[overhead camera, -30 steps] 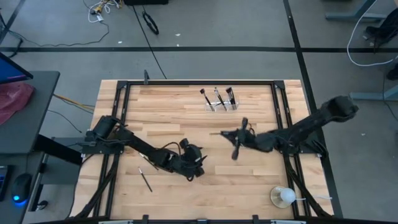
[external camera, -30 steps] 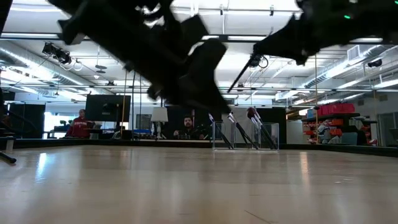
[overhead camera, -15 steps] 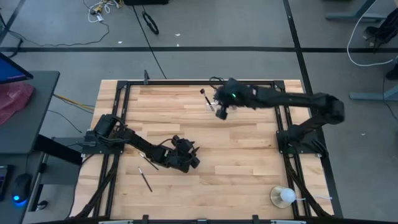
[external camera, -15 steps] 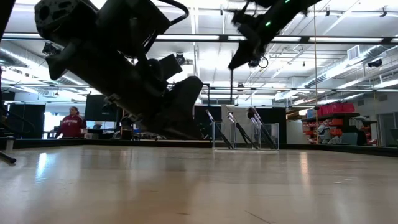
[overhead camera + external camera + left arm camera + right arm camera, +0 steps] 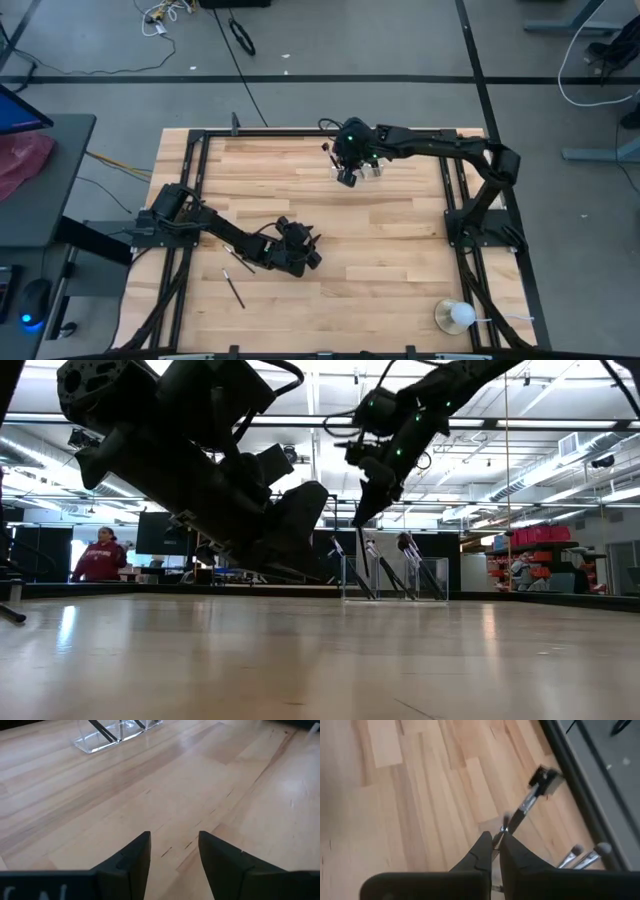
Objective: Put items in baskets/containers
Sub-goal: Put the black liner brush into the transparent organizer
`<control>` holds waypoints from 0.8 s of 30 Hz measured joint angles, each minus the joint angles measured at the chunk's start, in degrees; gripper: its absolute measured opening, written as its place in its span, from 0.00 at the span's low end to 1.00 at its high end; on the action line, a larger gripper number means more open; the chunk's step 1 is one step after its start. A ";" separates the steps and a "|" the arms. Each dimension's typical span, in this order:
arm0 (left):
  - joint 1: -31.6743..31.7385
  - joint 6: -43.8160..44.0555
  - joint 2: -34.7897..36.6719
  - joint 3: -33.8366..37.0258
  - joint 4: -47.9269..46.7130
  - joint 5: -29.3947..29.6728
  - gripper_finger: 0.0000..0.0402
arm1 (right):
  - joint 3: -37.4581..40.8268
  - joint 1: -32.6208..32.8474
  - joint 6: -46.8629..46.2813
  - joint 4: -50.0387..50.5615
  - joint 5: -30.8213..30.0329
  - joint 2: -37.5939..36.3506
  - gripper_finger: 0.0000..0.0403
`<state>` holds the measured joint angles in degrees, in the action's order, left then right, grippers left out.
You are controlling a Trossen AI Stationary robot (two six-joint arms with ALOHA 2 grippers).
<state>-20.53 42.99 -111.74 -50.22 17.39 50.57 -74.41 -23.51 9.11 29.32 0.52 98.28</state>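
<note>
the clear organizer stands near the far edge of the counter, toward the middle, with several thin brushes leaning upright in its compartments. directly over it hangs the right tool, its two fingers pinched together on one more thin brush; in the right wrist view the brush runs out from between the fingertips with its dark tuft at the far end, above the organizer and the heads of the brushes already in it. in the low view that brush points down toward the organizer but is not resting in it. two loose brushes lie flat on the wood near the front left part of the counter. just beside them, toward the middle, the left tool hangs low over bare wood, fingers parted and holding nothing. a white ball on a clear round base sits at the front right corner. beyond the counter a person in red is in the room.
</note>
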 joint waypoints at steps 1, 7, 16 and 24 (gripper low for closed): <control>0.00 0.03 0.00 0.00 0.00 0.01 0.43 | 0.00 -0.61 -0.42 0.12 0.80 0.33 0.03; 0.02 0.21 0.00 0.00 0.24 0.02 0.43 | -0.04 -3.48 -2.78 -0.59 4.74 1.58 0.03; 0.00 0.03 0.00 -0.02 2.01 0.26 0.43 | -0.07 -4.66 -2.82 -0.29 5.11 4.09 0.10; 0.04 -0.09 0.00 -0.02 2.29 0.26 0.43 | -0.04 -5.09 -2.69 -1.34 5.09 4.28 0.23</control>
<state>-20.49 42.91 -111.74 -50.24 19.68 50.83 -74.46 -28.60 6.42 27.99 5.61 102.56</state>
